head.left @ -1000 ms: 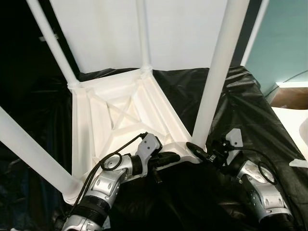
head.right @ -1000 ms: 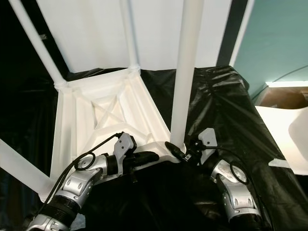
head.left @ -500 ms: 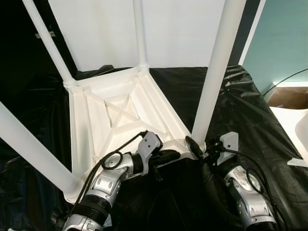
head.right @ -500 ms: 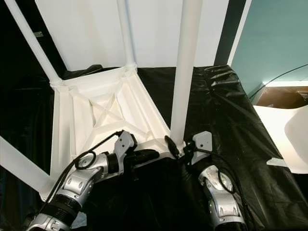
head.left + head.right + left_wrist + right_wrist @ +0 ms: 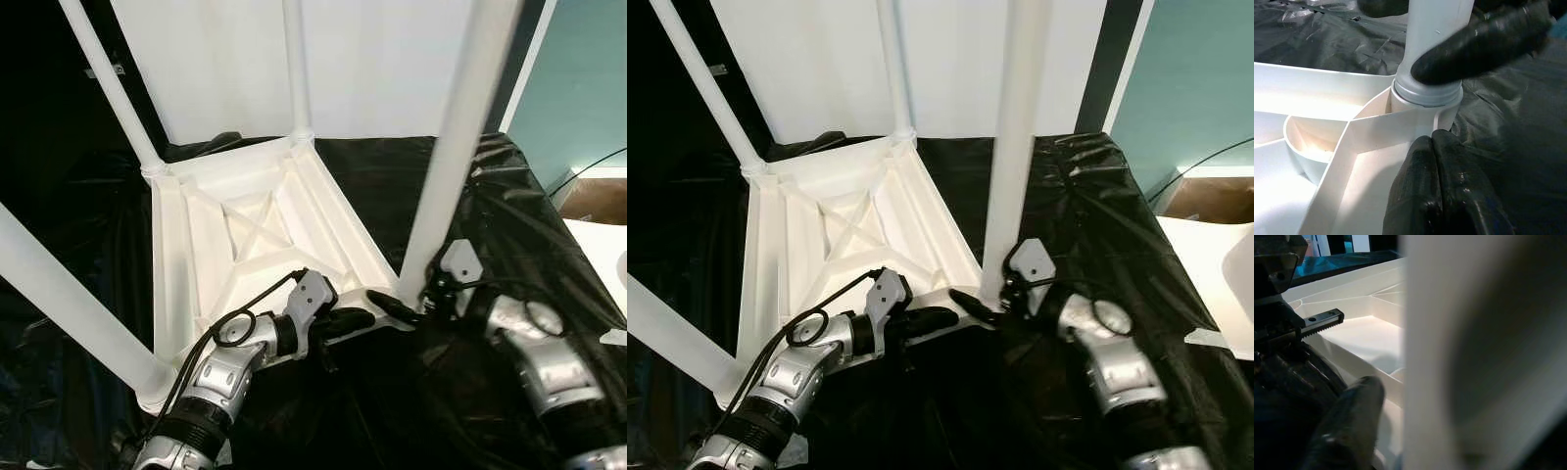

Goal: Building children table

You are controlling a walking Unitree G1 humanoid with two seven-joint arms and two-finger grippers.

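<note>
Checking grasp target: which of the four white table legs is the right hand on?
The near-right white plastic leg: the right hand grips its base at the corner socket; the other three stand untouched.

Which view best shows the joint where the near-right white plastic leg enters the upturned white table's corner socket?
The left wrist view: the white plastic leg sits in the corner socket close up. The eye views show it small, and the right wrist view shows only blurred leg.

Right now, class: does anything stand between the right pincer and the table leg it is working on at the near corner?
Nothing visible does. The right pincer is at the base of the near table leg, where it enters the corner socket of the upturned tabletop. The left pincer rests shut on the rim beside it.
</note>
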